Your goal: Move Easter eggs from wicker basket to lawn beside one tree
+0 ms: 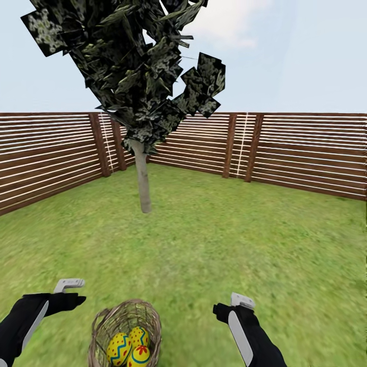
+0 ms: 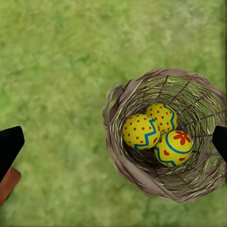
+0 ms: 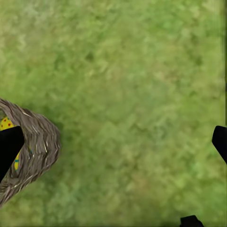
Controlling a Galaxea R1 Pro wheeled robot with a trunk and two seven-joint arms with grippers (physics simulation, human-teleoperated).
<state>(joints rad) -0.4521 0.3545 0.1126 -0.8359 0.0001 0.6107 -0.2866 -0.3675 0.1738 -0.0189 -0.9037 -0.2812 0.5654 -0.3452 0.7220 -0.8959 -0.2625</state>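
Note:
The wicker basket (image 1: 104,326) stands on the lawn (image 1: 229,244) just in front of me, between my two arms. All three Easter eggs lie inside it: one with a blue zigzag (image 2: 140,131), one dotted (image 2: 162,117), one with a red flower (image 2: 173,147). My left gripper (image 2: 113,142) hangs open above the basket's rim (image 2: 118,161), holding nothing. To the basket's right, my right gripper (image 3: 114,144) is open over bare grass, with the basket (image 3: 40,142) beside one fingertip. The tree (image 1: 143,183), grey-trunked with dark foliage, stands some way ahead, slightly left.
A brown slatted wooden fence (image 1: 306,148) closes the garden behind the tree and along both sides. Open grass stretches from the basket to the trunk and out to the right.

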